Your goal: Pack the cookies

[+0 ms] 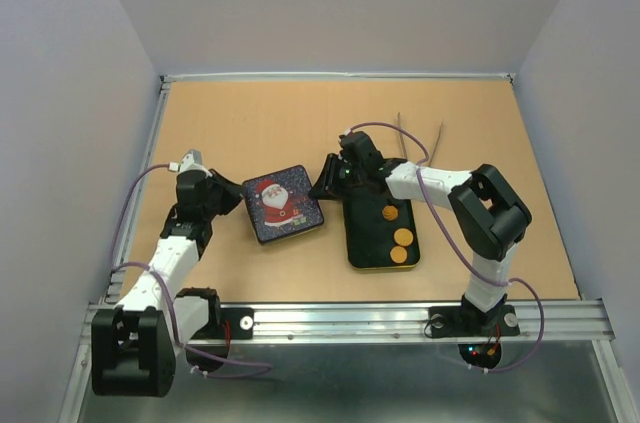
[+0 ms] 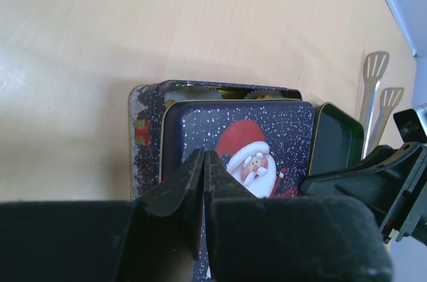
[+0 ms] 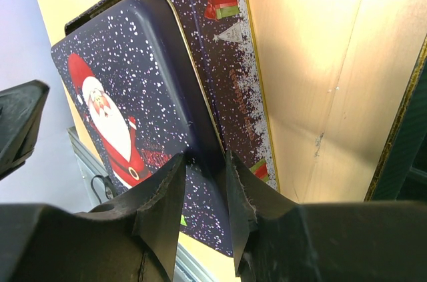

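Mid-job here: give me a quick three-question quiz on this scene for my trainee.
1. How many cookies lie in the black tray in the top view?
2. True or false: the Santa lid sits squarely closed on the tin.
3. The right gripper pinches: A) the lid's edge, B) a cookie, C) the tray.
Key: 1) Three. 2) False: it lies offset, with the tin's far rim exposed. 3) A.

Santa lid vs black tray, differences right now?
Santa lid is navy, printed; black tray is plain with a gold rim. Lid sits askew on its tin, pinched in the right gripper's jaws; tray lies flat on the table, holding three cookies. Both are rounded rectangles.
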Robot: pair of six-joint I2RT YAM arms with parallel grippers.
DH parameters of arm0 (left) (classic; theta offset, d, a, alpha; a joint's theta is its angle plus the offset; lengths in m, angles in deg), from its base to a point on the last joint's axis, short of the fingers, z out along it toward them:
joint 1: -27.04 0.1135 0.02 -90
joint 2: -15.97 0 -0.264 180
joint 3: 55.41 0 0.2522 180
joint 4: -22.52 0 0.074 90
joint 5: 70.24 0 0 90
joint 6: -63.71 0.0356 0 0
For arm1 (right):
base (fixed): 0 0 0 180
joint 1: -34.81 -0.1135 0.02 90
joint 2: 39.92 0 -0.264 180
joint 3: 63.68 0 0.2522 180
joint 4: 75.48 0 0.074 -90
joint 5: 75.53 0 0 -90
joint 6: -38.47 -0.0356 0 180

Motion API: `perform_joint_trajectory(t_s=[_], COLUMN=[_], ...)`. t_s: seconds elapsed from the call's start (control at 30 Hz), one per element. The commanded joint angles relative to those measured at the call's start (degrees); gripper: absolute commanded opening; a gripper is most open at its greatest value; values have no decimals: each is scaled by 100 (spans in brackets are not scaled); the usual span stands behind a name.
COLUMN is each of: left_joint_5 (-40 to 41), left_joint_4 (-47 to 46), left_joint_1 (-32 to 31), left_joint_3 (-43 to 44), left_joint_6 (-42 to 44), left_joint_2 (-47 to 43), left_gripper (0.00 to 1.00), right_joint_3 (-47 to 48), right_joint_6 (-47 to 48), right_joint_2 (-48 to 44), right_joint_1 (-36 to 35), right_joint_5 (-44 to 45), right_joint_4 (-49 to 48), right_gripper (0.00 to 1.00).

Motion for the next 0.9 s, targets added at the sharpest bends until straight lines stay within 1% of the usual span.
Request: perform_joint_trajectory(t_s=[0.0, 0.1, 0.23, 0.43, 0.47, 0.5, 0.57, 0.63, 0.67, 0.73, 0.8, 0.87], left_joint_5=[-421, -536, -458, -396, -378, -387, -378, -352, -360, -352, -343, -326], left_joint_4=[-793, -1005, -961, -1023, -1023, -1031, -1040, -1040, -1031, -1049, -1049, -1049], left_joint_1=[-31, -49, -58, -58, -58, -58, -58, -58, -58, -58, -58, -58], left_joint_3=[194, 246, 308, 264, 264, 264, 273, 273, 273, 264, 255, 247], left_joint_6=[173, 199, 278, 252, 252, 252, 261, 261, 234, 234, 234, 252], left_joint_2=[255, 598, 1090, 1302, 1302, 1311, 1328, 1346, 1372, 1381, 1390, 1390], left_gripper=[15, 15, 15, 15, 15, 15, 15, 15, 15, 15, 15, 15], right_joint_3=[313, 313, 339, 322, 322, 330, 339, 331, 296, 234, 33, -178], right_joint_6=[99, 99, 108, 283, 310, 336, 467, 574, 678, 775, 854, 776], right_joint_2=[75, 84, 66, -161, -206, -258, -451, -645, -881, -1128, -1478, -1664], right_joint_1=[46, 37, 55, 116, 116, 125, 125, 125, 125, 116, 125, 73], right_joint_5=[20, 37, 37, 186, 204, 239, 397, 634, 722, 924, 934, 838], right_joint_4=[-38, -29, -38, 155, 182, 234, 463, 744, 832, 1112, 1288, 1325], right_gripper=[36, 36, 36, 44, 46, 54, 64, 68, 71, 72, 72, 65])
